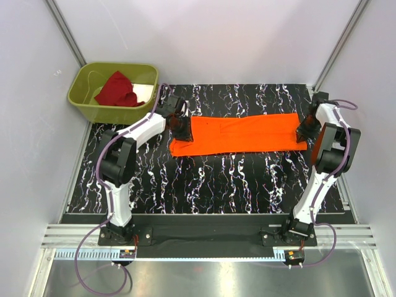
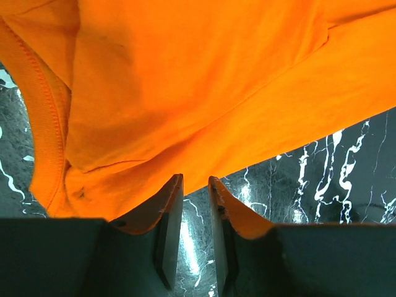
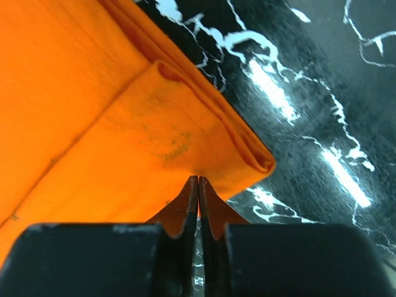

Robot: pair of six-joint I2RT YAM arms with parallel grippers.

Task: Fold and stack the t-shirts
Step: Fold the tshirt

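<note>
Your orange t-shirt [image 1: 241,133] lies folded into a long strip across the marbled table [image 1: 216,179]. It's light, limp cloth and will sag and slide unless you lift both ends together by the doubled corners. Your right gripper [image 3: 198,179] is closed at a folded corner, probably pinching the hem, though its tips hide the contact. Your left gripper [image 2: 195,180] stands narrowly parted and empty at the cloth's edge. The dark red t-shirt [image 1: 119,90] sits crumpled in the olive-green bin [image 1: 83,99].

The right gripper [image 3: 198,182] has its 2 fingers [image 3: 184,210] pressed together, tips at the near edge of the orange t-shirt [image 3: 93,105], whose folded corner lies on the black marbled table [image 3: 322,80].
</note>
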